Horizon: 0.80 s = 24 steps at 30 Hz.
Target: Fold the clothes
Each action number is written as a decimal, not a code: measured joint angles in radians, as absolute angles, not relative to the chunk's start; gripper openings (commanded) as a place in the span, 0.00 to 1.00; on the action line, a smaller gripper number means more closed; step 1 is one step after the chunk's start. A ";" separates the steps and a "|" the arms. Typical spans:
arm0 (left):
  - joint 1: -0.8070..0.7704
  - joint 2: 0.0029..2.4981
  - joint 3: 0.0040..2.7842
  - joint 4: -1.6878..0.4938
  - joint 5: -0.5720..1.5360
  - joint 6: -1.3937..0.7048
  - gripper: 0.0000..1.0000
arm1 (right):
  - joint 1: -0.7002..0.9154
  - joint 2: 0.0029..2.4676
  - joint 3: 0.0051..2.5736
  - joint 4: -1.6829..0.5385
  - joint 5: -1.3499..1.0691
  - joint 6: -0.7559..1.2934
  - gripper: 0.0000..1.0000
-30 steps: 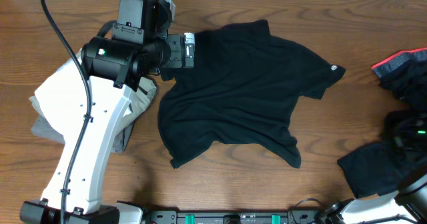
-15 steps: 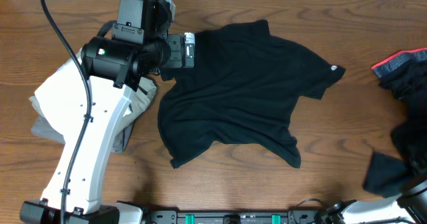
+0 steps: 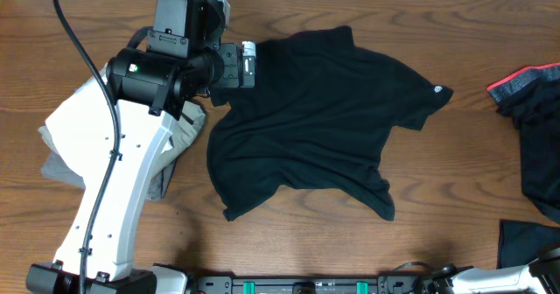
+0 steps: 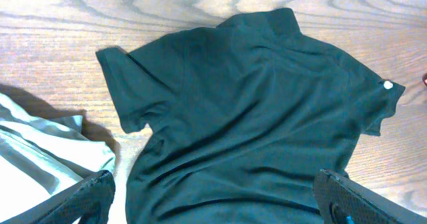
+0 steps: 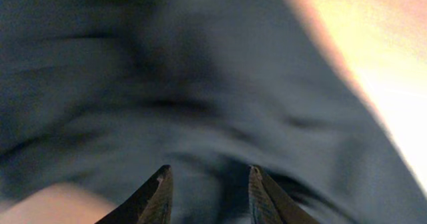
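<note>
With left fingers [image 4: 93, 194] spread wide above the T-shirt [image 3: 315, 119], we should smooth it flat on the bench [image 3: 472, 31] before folding. Right fingers [image 5: 157, 194] blur against dark cloth [image 5: 200, 84]; we cannot tell whether they grip it.

On the table [image 3: 455, 18] the T-shirt [image 3: 315, 119] lies central, folded garments [image 3: 59, 154] left of it, another pile [image 3: 535, 93] far right.
</note>
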<state>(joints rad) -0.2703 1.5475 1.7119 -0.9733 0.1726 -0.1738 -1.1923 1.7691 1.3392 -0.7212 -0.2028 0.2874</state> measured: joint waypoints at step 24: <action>-0.298 1.682 1.609 -1.356 0.196 -0.154 0.89 | -0.323 1.755 1.406 -1.164 -0.423 -0.020 0.59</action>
<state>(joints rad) -0.2981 1.6817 1.6089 -1.3556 0.1963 -0.1543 -0.3233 1.7546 1.4063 -1.1645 -0.4232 -0.0196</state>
